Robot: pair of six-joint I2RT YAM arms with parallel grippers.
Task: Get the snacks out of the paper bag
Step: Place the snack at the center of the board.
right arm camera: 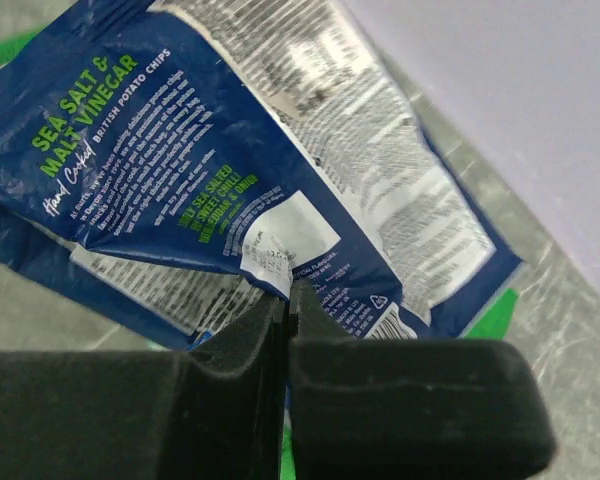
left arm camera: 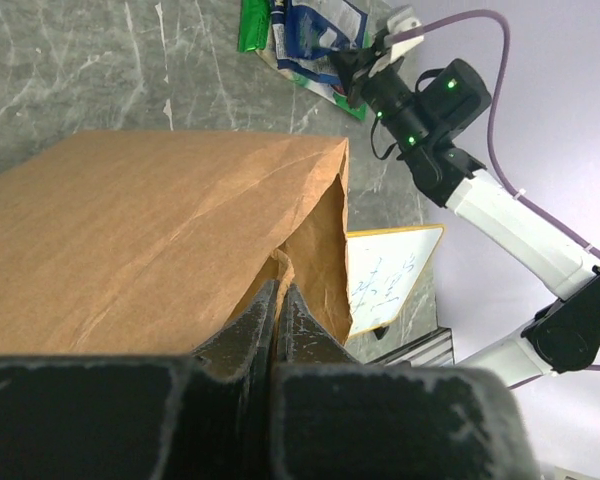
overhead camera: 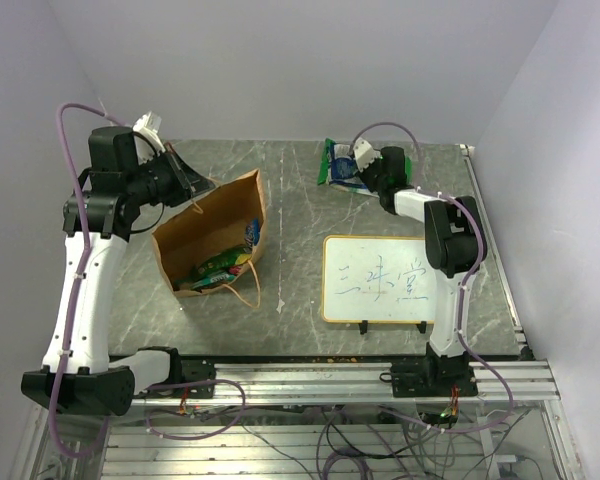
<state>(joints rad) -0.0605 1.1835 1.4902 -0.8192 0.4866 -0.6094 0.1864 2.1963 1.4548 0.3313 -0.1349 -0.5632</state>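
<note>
Right end effector has its two dark fingers pressed together on the lower edge of a blue chip packet, whose back panel of white print faces the wrist camera; green packaging shows past its corners. In the top view this pair of packets sits on the grey marbled counter at the upper centre of the frame, just under the right arm's wrist, well apart from the paper bag. Left end effector is likewise closed, pinching one of the bag's thin string handles. From above, that grip is at the bag's upper left corner, and the bag leans open toward the camera in the left half of the frame, its darker inside visible. More snacks, green, blue and red, lie along the lower inside edge of the bag, and a thin string handle loops onto the counter below them. An orange-framed whiteboard with blue writing stands upright at the right centre, between the bag and the right arm's base.
</note>
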